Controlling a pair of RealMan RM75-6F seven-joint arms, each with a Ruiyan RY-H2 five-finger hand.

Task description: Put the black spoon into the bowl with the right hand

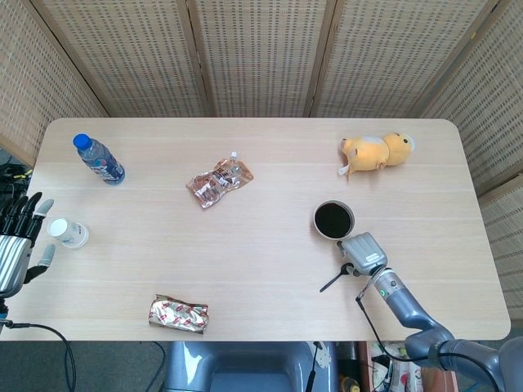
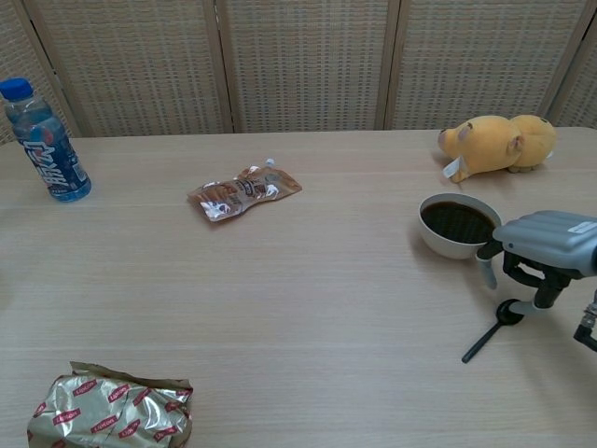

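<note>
The right hand (image 2: 546,252) has a boxy, silver-grey metal back, black inner parts, and fingers ending in pale grey tips. Its wrist is a grey cylinder with a small green-and-white round marking, and a thin black cable loops alongside it. The left hand (image 1: 16,241) has a ribbed silver back, black fingers, and pale grey pads on some fingertips (image 1: 46,204).

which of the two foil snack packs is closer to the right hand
The crumpled brown pouch at mid-table is closer to the right hand. The silver pack with red labels lies at the near edge, further toward the robot's left.
</note>
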